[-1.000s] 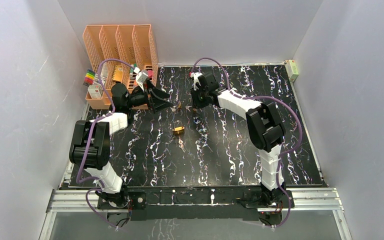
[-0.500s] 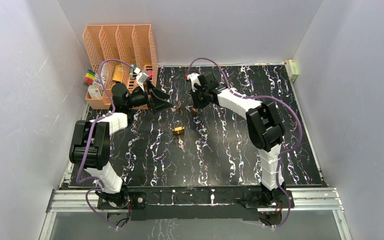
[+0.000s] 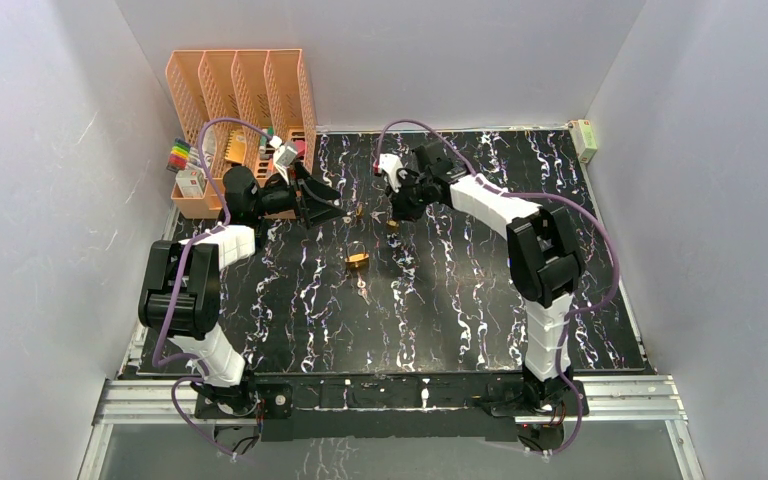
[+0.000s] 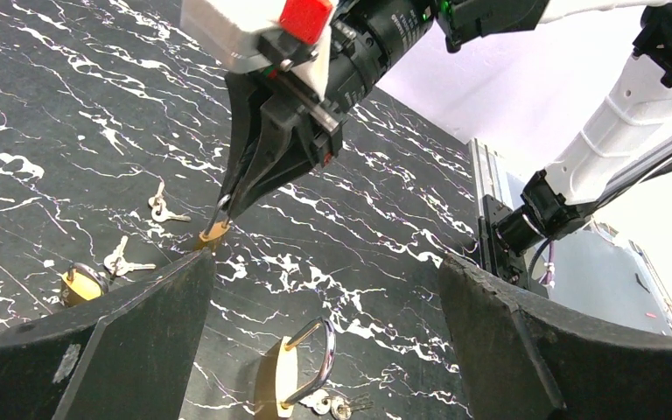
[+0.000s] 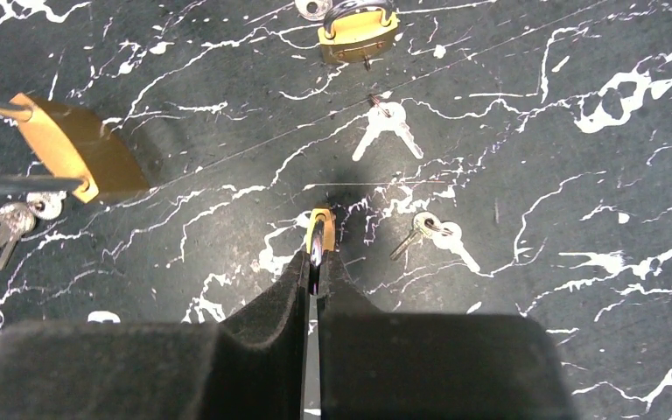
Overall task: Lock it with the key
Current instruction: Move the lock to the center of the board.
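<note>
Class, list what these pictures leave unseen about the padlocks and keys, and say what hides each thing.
- Right wrist view: the held padlock shows only a brass sliver; the right gripper covers the rest.
- Left wrist view: the near padlock is cut off by the bottom edge.
- Left wrist view: the side padlock is partly hidden behind the left finger.
- Top view: the keys are too small to count.

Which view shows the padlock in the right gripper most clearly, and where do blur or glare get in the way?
Right wrist: small padlock sharp but edge-on, right gripper dark and soft up close, a shadow on the table behind it. Left wrist: clearest side view of it, wall behind washed out. Top external: even light, padlock tiny.
</note>
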Controlling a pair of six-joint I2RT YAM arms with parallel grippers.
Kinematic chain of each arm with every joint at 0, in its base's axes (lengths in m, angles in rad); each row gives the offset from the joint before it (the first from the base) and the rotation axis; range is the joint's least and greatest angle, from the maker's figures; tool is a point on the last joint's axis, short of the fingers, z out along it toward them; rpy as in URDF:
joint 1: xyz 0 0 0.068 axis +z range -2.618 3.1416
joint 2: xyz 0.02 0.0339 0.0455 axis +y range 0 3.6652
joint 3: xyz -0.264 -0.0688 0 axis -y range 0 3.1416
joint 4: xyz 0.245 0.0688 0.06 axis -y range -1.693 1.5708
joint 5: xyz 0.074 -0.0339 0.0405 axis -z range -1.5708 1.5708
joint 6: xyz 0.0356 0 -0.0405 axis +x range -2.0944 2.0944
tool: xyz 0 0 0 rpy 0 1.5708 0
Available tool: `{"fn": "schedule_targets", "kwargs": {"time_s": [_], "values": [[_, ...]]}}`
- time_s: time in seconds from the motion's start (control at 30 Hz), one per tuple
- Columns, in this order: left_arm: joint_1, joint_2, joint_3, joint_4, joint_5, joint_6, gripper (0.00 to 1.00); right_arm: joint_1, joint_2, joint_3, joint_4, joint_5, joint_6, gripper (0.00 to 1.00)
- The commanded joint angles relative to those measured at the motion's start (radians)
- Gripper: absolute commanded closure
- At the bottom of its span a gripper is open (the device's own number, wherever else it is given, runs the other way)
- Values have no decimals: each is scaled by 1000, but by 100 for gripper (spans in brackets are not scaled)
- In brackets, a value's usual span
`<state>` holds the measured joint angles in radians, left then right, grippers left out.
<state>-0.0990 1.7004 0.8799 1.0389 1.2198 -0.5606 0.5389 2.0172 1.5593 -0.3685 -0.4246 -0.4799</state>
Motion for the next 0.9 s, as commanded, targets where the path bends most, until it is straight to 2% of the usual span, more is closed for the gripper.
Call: {"fn": "schedule_targets", "kwargs": {"time_s": [0.0,0.57,0.73,0.87], "values": [[7,-16,33,15,35,14,2,-11,-76,-7,6,-102,-88,100],[7,-11,32,16,45,14,2,12,-83,-66,-13,-68,-138,100],[7,-9,34,16,50,14,2,21,-84,-73,-9,-41,-140,83],[7,-11,33,16,50,14,2,21,-113,-79,25,-55,-131,76]]}}
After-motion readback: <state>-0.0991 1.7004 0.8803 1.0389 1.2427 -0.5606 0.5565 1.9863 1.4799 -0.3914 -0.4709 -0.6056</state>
